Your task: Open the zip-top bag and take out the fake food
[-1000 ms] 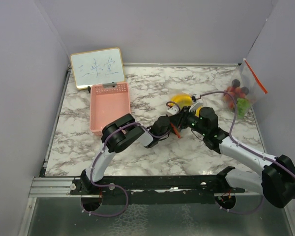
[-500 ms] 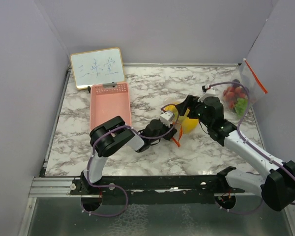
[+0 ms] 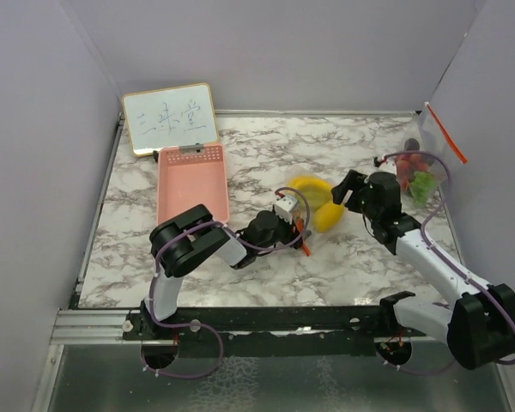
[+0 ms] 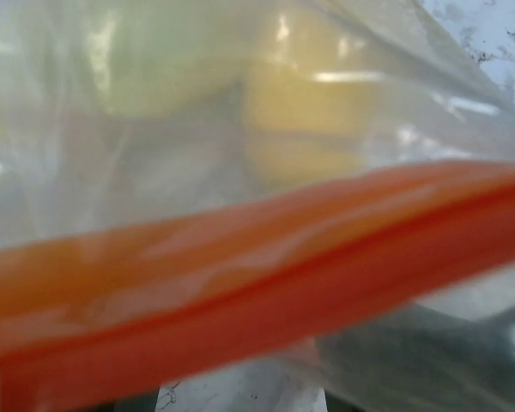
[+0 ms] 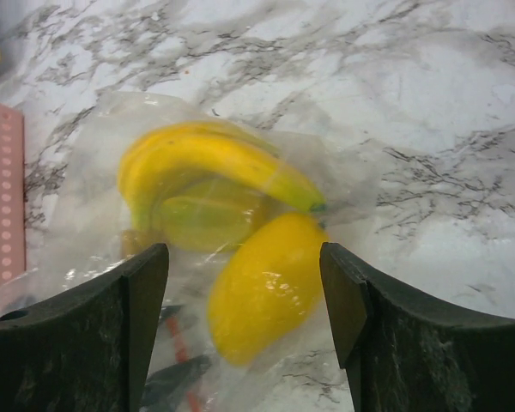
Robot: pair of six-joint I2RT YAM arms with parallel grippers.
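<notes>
Right against your left end effector (image 3: 293,225), the orange zip strip (image 4: 257,257) of the clear zip-top plastic bag (image 5: 94,215) fills its wrist view, blurred and so close that the fingers are hidden. You cannot tell whether that end effector is pinching the strip or just nosing it, so confirm the hold before pulling. For a clean opening, take only one lip of the strip. If both layers are caught the seal will likely stay shut. Your right end effector (image 5: 243,257) stands wide with nothing between its fingers. The curved yellow plastic banana (image 5: 206,159) and the yellow-orange oval plastic lemon (image 5: 266,287) lie just past its fingertips, inside the bag on the marbled white surface (image 5: 429,103). Bring it down onto the opposite lip, clear of the fruit, then draw the two end effectors apart along the surface, not upward, since the thin film looks slippery and the fruit would roll. Well off beyond the right end effector, a second clear bag (image 3: 436,142) leans at the wall holding a red berry cluster (image 3: 409,163) and green bits (image 3: 422,182). Far to the left end effector's other side sits the pink perforated plastic basket (image 3: 189,193). Behind it a small whiteboard (image 3: 170,118) carries blue handwritten characters, too small to read surely. No brand or label shows on either bag.
</notes>
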